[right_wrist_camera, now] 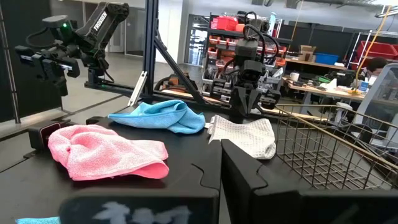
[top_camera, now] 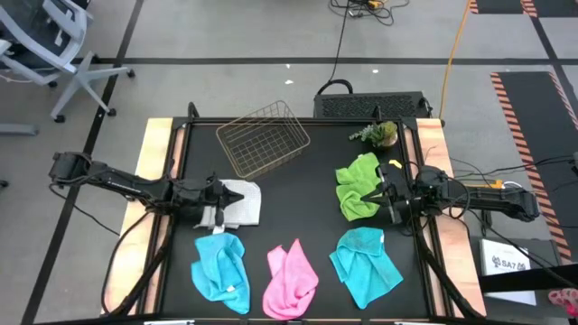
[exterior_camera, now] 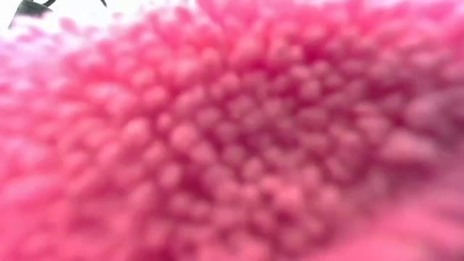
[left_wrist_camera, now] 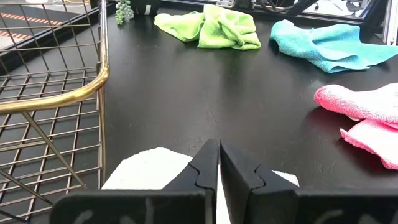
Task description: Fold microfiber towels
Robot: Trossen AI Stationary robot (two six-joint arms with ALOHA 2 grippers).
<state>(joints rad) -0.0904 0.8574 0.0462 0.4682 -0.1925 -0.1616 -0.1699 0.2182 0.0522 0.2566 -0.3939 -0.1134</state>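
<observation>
The white-grey towel (top_camera: 242,204) lies flat on the black table at the left, with my left gripper (top_camera: 215,200) shut at its left edge, fingers pointing right. At the right, the lime green towel (top_camera: 358,187) lies crumpled. My right gripper (top_camera: 386,194) is shut just beside its right edge, held level, with nothing between its fingers (right_wrist_camera: 221,163). Two cyan-blue towels (top_camera: 221,271) (top_camera: 366,266) and the pink towel (top_camera: 291,282) lie bunched along the near edge. The pink towel (exterior_camera: 232,145) fills the whole low view. My left gripper reaches in from the left above the white-grey towel's left edge (left_wrist_camera: 155,171), its two fingers together. White cloth shows in the slit between them, but the tips show above the towel, and they hold no cloth. The towel lies on the table.
A copper wire basket (top_camera: 264,138) stands at the far middle, close to my left gripper. A small green plant (top_camera: 377,134) sits at the far right. Bare black tabletop (top_camera: 298,208) lies between the two grippers.
</observation>
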